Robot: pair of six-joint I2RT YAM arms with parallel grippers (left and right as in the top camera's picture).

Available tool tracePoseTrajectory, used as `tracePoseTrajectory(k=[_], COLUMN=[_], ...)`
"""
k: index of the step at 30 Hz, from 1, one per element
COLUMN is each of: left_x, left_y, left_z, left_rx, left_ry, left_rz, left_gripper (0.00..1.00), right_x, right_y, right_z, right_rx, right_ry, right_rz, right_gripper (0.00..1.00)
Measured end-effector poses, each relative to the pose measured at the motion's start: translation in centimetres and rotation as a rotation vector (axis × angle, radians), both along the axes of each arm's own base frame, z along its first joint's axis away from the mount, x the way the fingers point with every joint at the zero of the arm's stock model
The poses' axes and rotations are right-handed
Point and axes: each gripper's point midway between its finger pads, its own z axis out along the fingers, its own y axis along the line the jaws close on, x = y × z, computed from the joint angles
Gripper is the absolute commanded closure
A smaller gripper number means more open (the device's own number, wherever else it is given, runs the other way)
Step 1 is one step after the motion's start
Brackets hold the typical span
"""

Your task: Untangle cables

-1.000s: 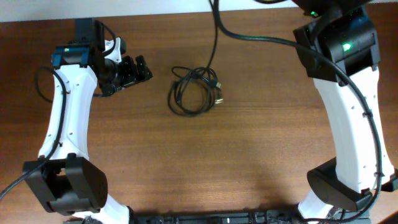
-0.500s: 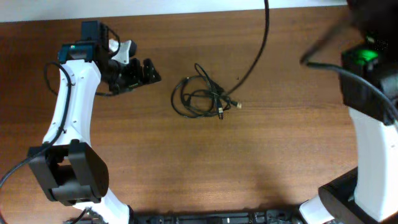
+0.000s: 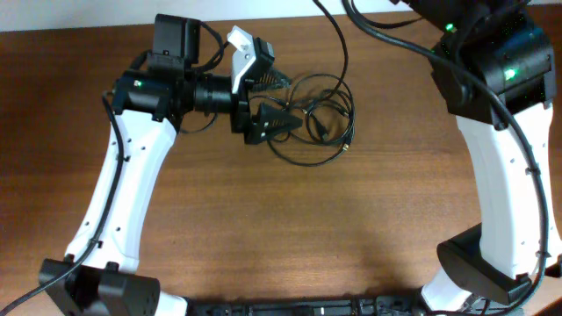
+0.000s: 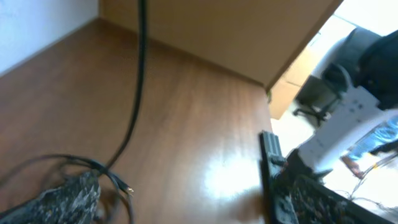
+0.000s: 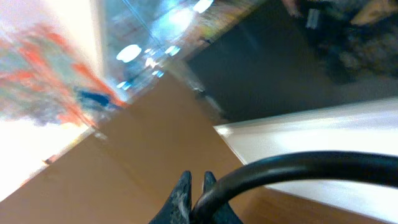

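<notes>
Stretching inward, elbow bent, left claw [image 3: 283, 101] gapes at the cables [image 3: 318, 112].

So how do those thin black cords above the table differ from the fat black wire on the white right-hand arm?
The thin black cords are slim; the thick black wire is far fatter. The cords hang in loose tangled loops above the brown wooden table; the wire runs in one curve down the white right arm. The open left claw is at the cords, not the wire. Both are black and bendy.
</notes>
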Motion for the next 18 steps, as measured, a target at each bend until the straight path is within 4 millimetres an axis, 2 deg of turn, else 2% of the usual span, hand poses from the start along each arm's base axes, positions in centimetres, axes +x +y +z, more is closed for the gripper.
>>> tracePoseTrajectory(k=[2, 4, 7, 9, 14, 15, 16, 17, 18], left_x=[1.0, 2.3, 3.3, 3.0, 0.8, 0.5, 0.3, 0.2, 0.1], left_y=[-0.7, -0.8, -0.9, -2.0, -5.8, -6.1, -6.5, -6.6, -6.7], left_z=[1.0, 1.6, 1.9, 2.2, 3.3, 3.3, 3.3, 3.2, 3.2], left_rx=[-0.024, -0.028, -0.027, -0.033, -0.066, -0.064, -0.062, -0.061, -0.062], left_ry=[-0.048, -0.053, -0.058, -0.074, -0.144, -0.145, -0.143, -0.137, -0.132], left_rz=[0.014, 0.065, 0.109, 0.094, -0.004, -0.011, -0.014, -0.015, -0.016], left_gripper=[0.01, 0.01, 0.01, 0.01, 0.0, 0.21, 0.51, 0.66, 0.73], right_x=[-1.9, -3.0, -5.0, -5.5, -5.5, -5.5, -5.5, -5.5, -5.5], right_y=[0.5, 0.6, 0.1, -0.1, 0.0, 0.0, 0.0, 0.0, 0.0], right_z=[2.4, 3.5, 6.5, 7.0, 7.0, 7.0, 7.0, 7.0, 7.0], right_rx=[0.095, 0.157, 0.259, 0.292, 0.326, 0.329, 0.334, 0.336, 0.337], right_ry=[-0.026, -0.004, -0.073, -0.065, 0.0, 0.005, 0.014, 0.018, 0.02], right_rz=[0.116, 0.189, 0.265, 0.291, 0.323, 0.326, 0.33, 0.332, 0.333], right_gripper=[0.96, 0.96, 0.96, 0.96, 0.96, 0.96, 0.96, 0.96, 0.96])
